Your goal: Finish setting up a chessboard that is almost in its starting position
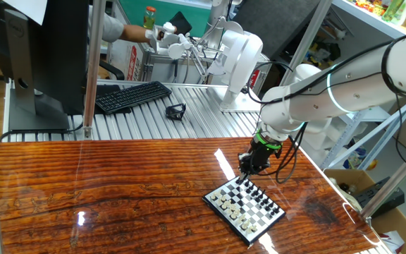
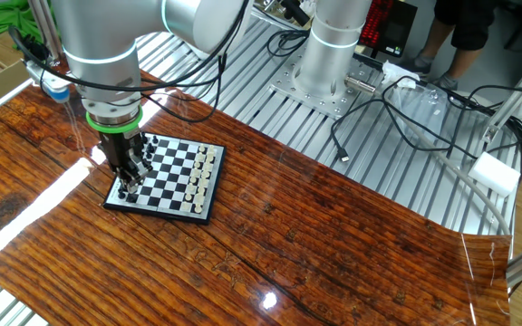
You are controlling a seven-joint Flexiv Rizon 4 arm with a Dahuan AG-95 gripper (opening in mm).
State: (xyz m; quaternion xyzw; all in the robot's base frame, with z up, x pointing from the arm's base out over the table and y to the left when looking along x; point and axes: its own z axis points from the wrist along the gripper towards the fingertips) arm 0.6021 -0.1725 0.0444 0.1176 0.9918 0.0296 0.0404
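In one fixed view the chessboard (image 1: pixel 244 208) lies toward the near right part of the glossy wooden tabletop (image 1: pixel 104 190), turned so it reads as a diamond, with white pieces along its nearer left edge and black pieces along the far right edge. The gripper (image 1: pixel 249 168) points straight down at the board's far corner, low over the black pieces; its fingers look drawn together, though the pieces are too small here to tell whether one sits between them. Behind the wooden surface a keyboard (image 1: pixel 132 96) rests on the ribbed metal bench. In the other fixed view the chessboard (image 2: pixel 167 176) sits near the tabletop's (image 2: pixel 333 244) left end, and the gripper (image 2: pixel 130 177) hangs over the black side, by the left edge of the board, jaws nearly closed and the fingertips down among the pieces. Whether a piece is pinched cannot be told. My judgement is that the step in hand is the handling of a single black piece at that corner, either being seated on its home square or being taken up. The next move calls for small, careful motion: a clean vertical path, so that the close-packed neighbouring pieces are not knocked over.
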